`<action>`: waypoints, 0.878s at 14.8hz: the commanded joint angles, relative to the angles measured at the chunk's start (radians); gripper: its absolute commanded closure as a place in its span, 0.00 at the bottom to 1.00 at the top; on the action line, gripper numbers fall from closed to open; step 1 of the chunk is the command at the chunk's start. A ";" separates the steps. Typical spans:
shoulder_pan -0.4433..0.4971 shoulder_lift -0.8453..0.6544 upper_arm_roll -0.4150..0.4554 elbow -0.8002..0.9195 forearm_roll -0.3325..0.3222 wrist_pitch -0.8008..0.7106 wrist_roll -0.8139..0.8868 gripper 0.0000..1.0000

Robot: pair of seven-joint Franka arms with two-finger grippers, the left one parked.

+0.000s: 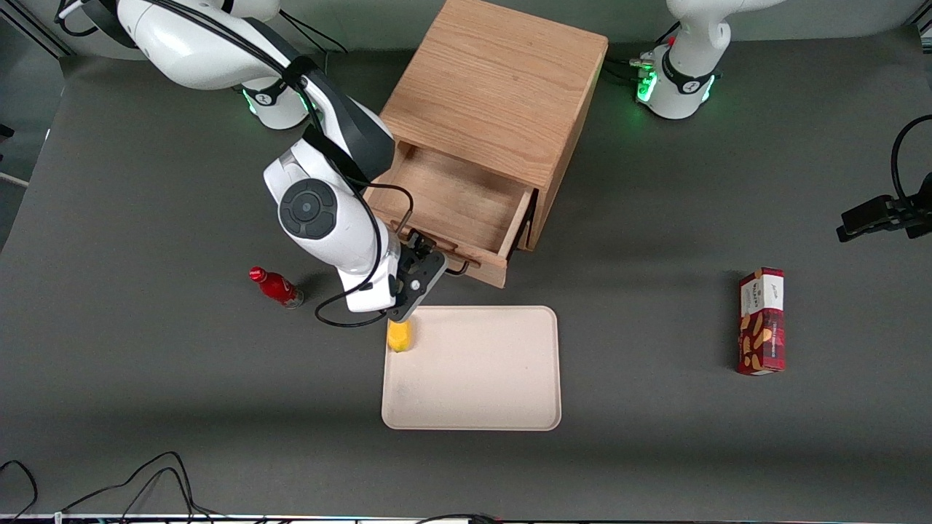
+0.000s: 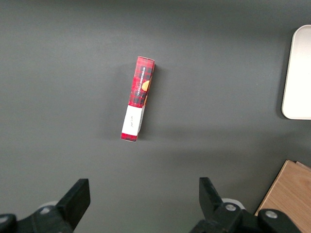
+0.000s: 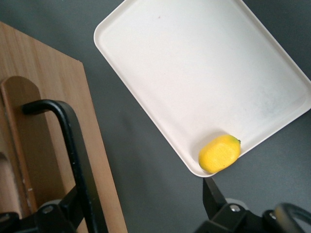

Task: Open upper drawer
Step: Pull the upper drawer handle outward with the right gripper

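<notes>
The cube-shaped wooden cabinet (image 1: 495,87) stands at the back middle of the table. Its upper drawer (image 1: 455,200) is pulled well out toward the front camera and its inside is bare. The thin black bar handle (image 1: 459,268) is on the drawer front. My right gripper (image 1: 419,280) hangs just in front of the drawer front, at the working arm's end of the handle. In the right wrist view the gripper (image 3: 143,204) is open, and the handle (image 3: 73,141) runs along the drawer front (image 3: 48,73) close by one finger (image 3: 68,211). The lower drawer is hidden.
A cream tray (image 1: 510,407) lies in front of the drawer, nearer the front camera, with a yellow lemon (image 1: 399,336) in its corner below the gripper. A small red bottle (image 1: 277,287) lies toward the working arm's end. A red snack box (image 1: 761,320) lies toward the parked arm's end.
</notes>
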State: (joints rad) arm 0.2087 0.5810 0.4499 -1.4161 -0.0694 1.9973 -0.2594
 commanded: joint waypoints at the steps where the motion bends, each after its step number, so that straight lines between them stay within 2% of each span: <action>1: 0.003 0.040 -0.002 0.071 -0.026 -0.035 -0.040 0.00; 13: 0.001 0.066 -0.022 0.124 -0.036 -0.063 -0.061 0.00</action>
State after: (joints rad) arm 0.2085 0.6214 0.4265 -1.3423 -0.0858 1.9573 -0.2991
